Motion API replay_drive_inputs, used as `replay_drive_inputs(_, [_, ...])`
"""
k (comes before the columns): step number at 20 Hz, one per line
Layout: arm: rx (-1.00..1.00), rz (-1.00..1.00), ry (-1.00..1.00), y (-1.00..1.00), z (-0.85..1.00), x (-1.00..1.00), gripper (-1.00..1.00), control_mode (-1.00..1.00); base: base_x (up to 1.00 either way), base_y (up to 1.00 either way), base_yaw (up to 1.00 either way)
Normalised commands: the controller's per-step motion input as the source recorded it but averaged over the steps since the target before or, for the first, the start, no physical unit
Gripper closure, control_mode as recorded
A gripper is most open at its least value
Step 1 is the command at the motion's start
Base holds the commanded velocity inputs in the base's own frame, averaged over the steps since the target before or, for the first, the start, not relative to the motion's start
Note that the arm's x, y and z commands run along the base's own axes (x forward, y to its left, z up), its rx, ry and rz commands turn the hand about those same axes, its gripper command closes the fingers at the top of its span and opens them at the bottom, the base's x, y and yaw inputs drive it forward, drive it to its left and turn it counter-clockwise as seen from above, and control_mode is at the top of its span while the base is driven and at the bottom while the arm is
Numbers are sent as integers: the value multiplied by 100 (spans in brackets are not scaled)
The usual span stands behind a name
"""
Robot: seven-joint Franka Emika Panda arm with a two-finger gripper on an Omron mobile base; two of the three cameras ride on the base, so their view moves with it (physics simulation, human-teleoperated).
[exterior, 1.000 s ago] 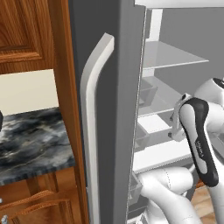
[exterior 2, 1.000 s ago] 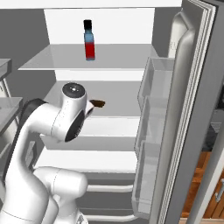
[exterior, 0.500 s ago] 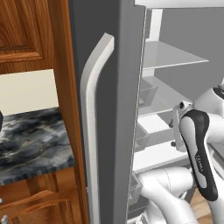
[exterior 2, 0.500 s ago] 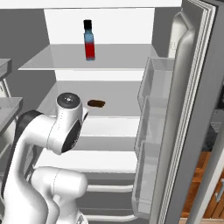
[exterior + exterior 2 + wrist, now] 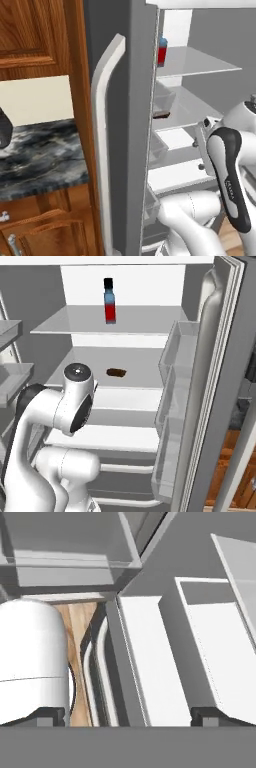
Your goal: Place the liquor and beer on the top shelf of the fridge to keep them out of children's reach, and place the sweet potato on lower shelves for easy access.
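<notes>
Arm (image 5: 70, 406) is folded low in front of the open fridge (image 5: 125, 401), elbow up at about the level of the middle shelf, hand pointed down. The gripper (image 5: 127, 714) looks at the lower shelf fronts and a strip of wooden floor; its tips sit wide apart at the two bottom corners of the hand view, nothing between them.

Risks from here, nearest first. That raised elbow sits close to the front edge of the middle shelf, and the forearm (image 5: 227, 175) hangs just off the shelf fronts in the left base view. Any swing toward the fridge could knock a shelf edge or the door bins (image 5: 175, 386) on the right. Judging by the pose, the arm needs to clear the fridge opening before it turns.

Further in, the sweet potato (image 5: 116, 372) lies on the middle shelf, roughly central, a little back from the front edge. A sweep by the elbow could roll it.

Farthest, the liquor (image 5: 109, 301) stands upright on the top shelf (image 5: 65, 323), centred and about halfway back. It's narrow and tall, so it's the tippable one if a later reach goes high. The beer is still to be placed there, and setting it down beside the liquor leaves room for a nudge.
</notes>
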Motion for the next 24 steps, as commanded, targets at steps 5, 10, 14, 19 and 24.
replay_drive_inputs(5, [0, 0, 0, 0, 0, 0, -100, 100, -96, -41, 3])
replay_drive_inputs(10, [0, 0, 0, 0, 0, 0, -100, 100, -93, -65, -10])
replay_drive_inputs(14, [0, 0, 0, 0, 0, 0, -100, 100, -33, -73, -35])
replay_drive_inputs(19, [0, 0, 0, 0, 0, 0, -100, 100, -4, -72, -54])
replay_drive_inputs(24, [0, 0, 0, 0, 0, 0, -100, 100, 2, -64, -53])
